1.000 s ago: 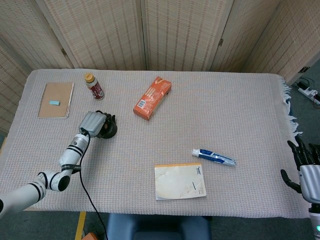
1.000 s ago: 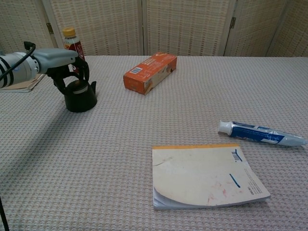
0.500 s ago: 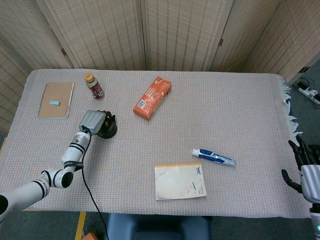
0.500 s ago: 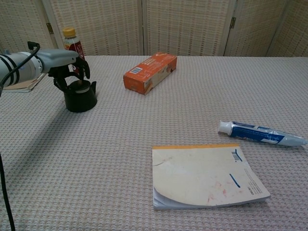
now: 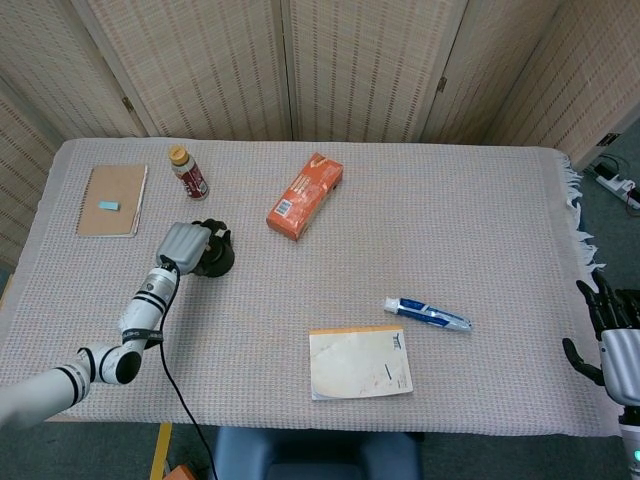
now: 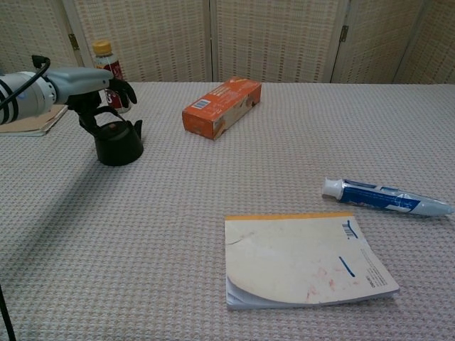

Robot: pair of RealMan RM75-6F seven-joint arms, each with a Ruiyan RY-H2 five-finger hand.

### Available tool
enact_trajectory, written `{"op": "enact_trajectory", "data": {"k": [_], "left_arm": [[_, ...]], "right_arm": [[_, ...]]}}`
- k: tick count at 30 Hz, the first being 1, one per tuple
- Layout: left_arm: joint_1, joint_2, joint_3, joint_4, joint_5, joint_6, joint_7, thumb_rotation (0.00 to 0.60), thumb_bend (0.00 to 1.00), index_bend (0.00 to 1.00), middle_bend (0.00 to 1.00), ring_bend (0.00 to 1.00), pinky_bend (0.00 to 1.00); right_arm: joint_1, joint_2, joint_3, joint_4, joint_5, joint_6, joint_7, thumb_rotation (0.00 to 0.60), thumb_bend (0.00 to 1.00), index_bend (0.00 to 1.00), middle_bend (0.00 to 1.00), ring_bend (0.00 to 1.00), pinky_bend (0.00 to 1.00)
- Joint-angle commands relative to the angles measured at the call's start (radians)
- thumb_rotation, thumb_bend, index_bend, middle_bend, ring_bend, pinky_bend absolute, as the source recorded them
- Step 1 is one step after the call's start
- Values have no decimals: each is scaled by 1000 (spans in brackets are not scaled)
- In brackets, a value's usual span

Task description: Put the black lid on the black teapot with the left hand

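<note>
The black teapot (image 5: 216,262) (image 6: 119,146) stands at the left of the table. Its black lid (image 6: 114,128) sits on top of it. My left hand (image 5: 186,243) (image 6: 91,87) hovers just above and behind the pot, fingers spread apart and lifted off the lid, holding nothing. In the head view the hand covers most of the pot's top. My right hand (image 5: 609,335) hangs past the table's right edge, fingers apart and empty.
An orange box (image 5: 304,196) (image 6: 221,106) lies right of the teapot. A yellow-capped bottle (image 5: 188,172) (image 6: 106,60) stands behind it, a tan notebook (image 5: 112,200) further left. A toothpaste tube (image 5: 428,314) (image 6: 387,198) and a booklet (image 5: 360,362) (image 6: 306,259) lie front right.
My left hand's fingers, which were curled down around the teapot's top, have spread and risen off it. The lid stays on the pot. The right hand is still.
</note>
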Motion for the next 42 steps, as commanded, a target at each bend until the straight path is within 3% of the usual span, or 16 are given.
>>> {"op": "enact_trajectory", "data": {"k": [1,7,22,30,33,36,42], "left_arm": [[25,48,24,-80,29,24,0,600,214,214,206,799,828],[39,76,49,-154,50,37,10,600,213,214,206,802,827],[14,28,63,-94,-27,3,68,600,213,215,206,803,828],[24,42,53,-118,-22,34,45,600,212,215,211,800,828],[48,65,38,-147,6,82,3,600,212,219,211,750,827],[87,103,32,-187,35,146,-36,600,212,229,211,631,792],[201,204,35,-301,57,303,-81,600,213,237,211,383,519]], "right_arm": [[0,0,0,-1,0,-1,-1,600,371,0,8,195,105],[4,-2,-1,-4,-6,-4,-6,600,372,0,8,197,105],[-8,-2,-4,4,-2,9,5,600,372,0,8,196,105],[-9,-1,-2,7,0,9,11,600,372,0,8,196,105],[-9,4,-1,8,1,9,13,600,371,0,8,196,105],[-8,12,1,6,3,7,14,600,372,0,8,196,105],[5,38,-2,0,-5,-18,29,600,372,0,8,187,105]]}}
